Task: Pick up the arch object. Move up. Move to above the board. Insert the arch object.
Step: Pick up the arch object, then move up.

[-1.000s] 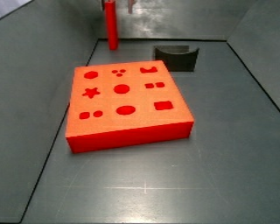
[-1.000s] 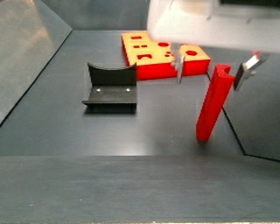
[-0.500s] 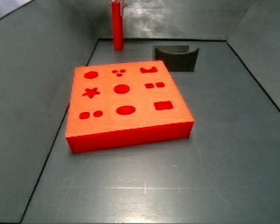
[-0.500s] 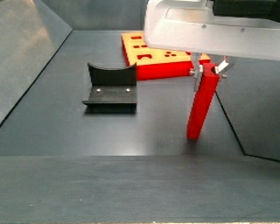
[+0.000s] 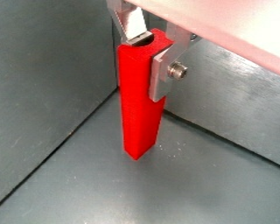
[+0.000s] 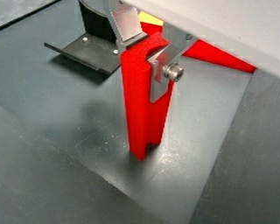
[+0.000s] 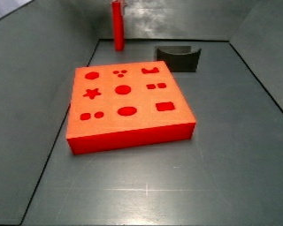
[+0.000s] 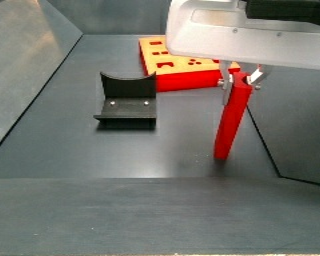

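Observation:
My gripper (image 5: 149, 54) is shut on the top end of a tall red piece (image 5: 137, 105), which has a curved arch notch cut into that end; this is the arch object. It stands upright with its lower end at the grey floor. Both wrist views show it, with the gripper (image 6: 149, 57) round the notched end. In a side view the gripper (image 8: 236, 78) holds the piece (image 8: 227, 120) to the right of the board (image 8: 176, 68). In a side view the piece (image 7: 118, 26) stands behind the board (image 7: 109, 128), an orange-red slab with cut recesses.
The dark fixture (image 7: 179, 57), an L-shaped bracket with a curved notch on a base plate, stands beside the board's far corner and shows in a side view (image 8: 123, 100) and a wrist view (image 6: 90, 48). Grey walls close in the floor on all sides.
Since a second ago the gripper has closed round the red piece's top and the piece has shifted a little sideways. The arm still moved slightly in the last half second.

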